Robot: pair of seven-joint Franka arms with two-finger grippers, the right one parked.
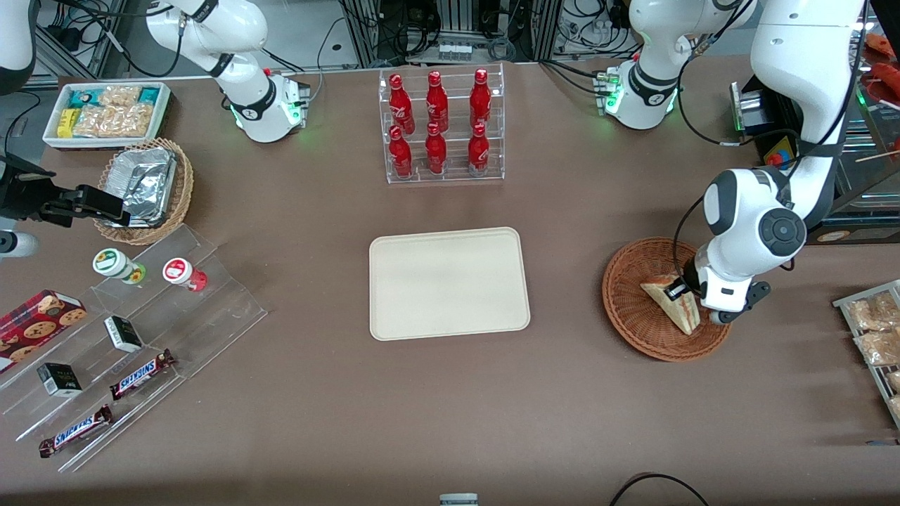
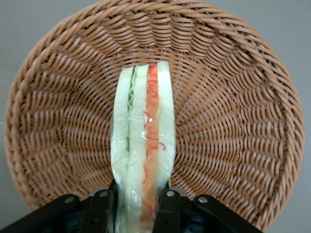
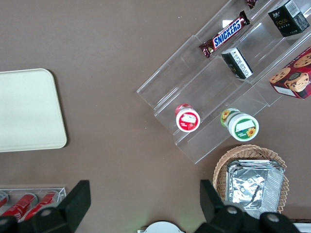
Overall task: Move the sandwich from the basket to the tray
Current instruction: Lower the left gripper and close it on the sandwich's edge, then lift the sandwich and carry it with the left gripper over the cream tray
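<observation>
A: Tabletop, what does it look like?

B: Brown matte table surface (image 1: 450, 407) fills the front view, with cables and metal racking along its farther edge. A clear acrylic rack of red cola bottles (image 1: 441, 126) stands near that edge. Toward the parked arm's end sit a white bin of snack packets (image 1: 107, 112), a light tan wicker basket holding crumpled foil (image 1: 144, 190), and a clear stepped display (image 1: 133, 351) with small jars, boxes and chocolate bars. A flat beige rectangular tray with rounded corners (image 1: 448, 282) lies mid-table, nearer the front camera than the bottles, with nothing on it.

A: Where is the sandwich?

B: The small triangular wedge sandwich of pale bread (image 1: 671, 306) is inside the round reddish-brown woven wicker basket (image 1: 633, 309), toward the working arm's end and well apart from the tray. From the wrist camera the sandwich (image 2: 143, 145) stands on edge over the basket's weave (image 2: 233, 121), its cut face showing green lettuce, pale slices and an orange-red layer under shiny clear wrap.

A: And the hand?

B: The left arm's black two-finger gripper (image 1: 680, 289) is down in the basket. In the wrist view the gripper (image 2: 137, 206) has one finger (image 2: 101, 208) pressed against each bread face, pinching the wedge at its near end.
</observation>
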